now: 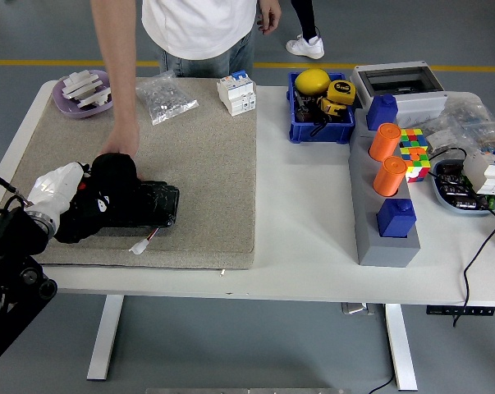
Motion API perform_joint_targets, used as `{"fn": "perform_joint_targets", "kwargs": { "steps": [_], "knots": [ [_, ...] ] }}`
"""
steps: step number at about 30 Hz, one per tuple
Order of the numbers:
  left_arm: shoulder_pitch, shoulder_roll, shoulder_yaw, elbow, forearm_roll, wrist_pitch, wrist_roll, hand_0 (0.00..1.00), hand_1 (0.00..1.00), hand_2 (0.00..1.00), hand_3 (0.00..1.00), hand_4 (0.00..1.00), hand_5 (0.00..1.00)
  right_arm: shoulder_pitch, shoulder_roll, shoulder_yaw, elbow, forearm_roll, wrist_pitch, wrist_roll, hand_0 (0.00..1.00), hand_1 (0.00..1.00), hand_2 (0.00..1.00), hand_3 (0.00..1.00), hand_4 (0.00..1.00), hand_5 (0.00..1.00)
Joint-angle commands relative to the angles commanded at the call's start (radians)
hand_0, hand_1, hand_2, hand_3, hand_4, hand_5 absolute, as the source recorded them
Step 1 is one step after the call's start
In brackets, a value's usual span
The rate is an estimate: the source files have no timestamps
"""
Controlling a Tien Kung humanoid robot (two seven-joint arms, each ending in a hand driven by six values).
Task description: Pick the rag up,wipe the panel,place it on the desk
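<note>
The black rag (107, 190) lies bunched over the left end of a glossy black panel (155, 207), which rests on the beige mat (206, 172). My left hand (76, 205), under a white cover, comes in from the lower left. It is shut on the rag, and its fingers are buried in the cloth. A person at the far side reaches an arm (120, 74) down to the panel's far edge, just behind the rag, so that hand is mostly hidden. A small white connector (139, 245) trails from the panel's near edge.
At the mat's far edge are a purple dish (81, 105) of white parts, a plastic bag (167, 98) and a white breaker (236, 92). A blue bin (321, 123), a grey box (399, 86) and a grey block (378, 226) with orange cylinders stand to the right.
</note>
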Motion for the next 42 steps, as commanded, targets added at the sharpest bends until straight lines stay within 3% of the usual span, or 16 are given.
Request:
{"fn": "perform_joint_targets", "kwargs": {
  "steps": [22,33,42],
  "knots": [
    [0.029,0.030,-0.133,0.084,0.019,0.010,-0.003,0.226,0.177,0.546,0.546,0.443,0.002,-0.001,0.000,0.006,0.004,-0.009,-0.003,-0.001,0.760,0.610,0.626,0.612,0.998,0.634],
    [0.027,0.029,-0.084,0.019,0.020,0.004,0.010,0.226,0.178,0.546,0.547,0.449,0.002,0.000,-0.001,0.002,0.004,-0.007,-0.003,0.000,0.760,0.610,0.626,0.612,0.998,0.634],
    [0.002,0.014,0.002,-0.021,0.011,-0.004,0.026,0.226,0.179,0.548,0.554,0.468,0.002,-0.001,-0.001,0.002,0.003,-0.005,-0.003,-0.001,0.760,0.610,0.626,0.612,0.998,0.633]
  ]
}}
